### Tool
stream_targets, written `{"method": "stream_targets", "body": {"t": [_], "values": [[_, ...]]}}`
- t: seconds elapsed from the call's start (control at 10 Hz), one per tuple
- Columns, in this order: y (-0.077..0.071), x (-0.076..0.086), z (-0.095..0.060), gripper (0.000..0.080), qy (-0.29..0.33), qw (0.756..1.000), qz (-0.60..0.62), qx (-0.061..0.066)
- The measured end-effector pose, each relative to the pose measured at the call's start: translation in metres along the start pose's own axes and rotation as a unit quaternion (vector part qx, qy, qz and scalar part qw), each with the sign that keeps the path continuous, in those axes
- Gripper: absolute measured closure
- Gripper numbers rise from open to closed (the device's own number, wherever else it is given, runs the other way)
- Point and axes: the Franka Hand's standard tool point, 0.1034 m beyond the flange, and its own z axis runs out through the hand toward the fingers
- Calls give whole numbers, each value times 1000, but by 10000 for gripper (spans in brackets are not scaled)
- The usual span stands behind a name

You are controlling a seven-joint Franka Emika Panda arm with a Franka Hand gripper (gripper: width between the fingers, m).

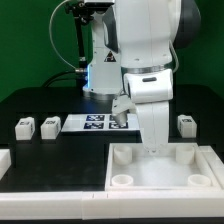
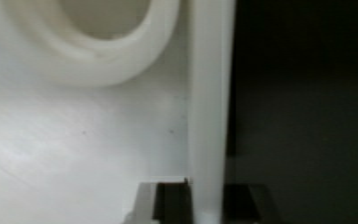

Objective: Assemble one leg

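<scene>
My gripper [image 1: 152, 148] reaches down onto the back wall of the large white square tray-like part [image 1: 160, 178]. In the wrist view the two dark fingertips [image 2: 171, 204] straddle that wall [image 2: 208, 100], one on each side and pressed against it, with a round corner socket [image 2: 96, 40] beyond. Three legs, small white blocks with black-and-white markers, stand on the black table: two at the exterior view's left [image 1: 25, 126] [image 1: 50, 124] and one at the right [image 1: 186, 122]. The gripper touches none of them. A fourth leg does not show clearly.
The marker board [image 1: 95, 123] lies flat on the table behind the tray, just to the exterior view's left of the arm. A white part's corner [image 1: 5, 158] shows at the left edge. The arm's base stands at the back.
</scene>
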Motion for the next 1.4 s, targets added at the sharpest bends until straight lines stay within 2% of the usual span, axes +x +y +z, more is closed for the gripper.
{"method": "stream_targets", "body": {"t": [0.2,0.3,0.5,0.6,0.7,0.8,0.9,1.0,1.4], "values": [[0,0,0,740,2,1000,-5,-1],[1,0,0,740,3,1000,-6,-7],[1,0,0,739,3,1000,-5,-7],[1,0,0,562,3,1000,-4,-7],[1,0,0,428,3,1000,-4,-7],[1,0,0,428,3,1000,-4,-7],[1,0,0,247,3,1000,-4,-7],[1,0,0,180,3,1000,-4,-7],[1,0,0,151,3,1000,-4,-7]]}}
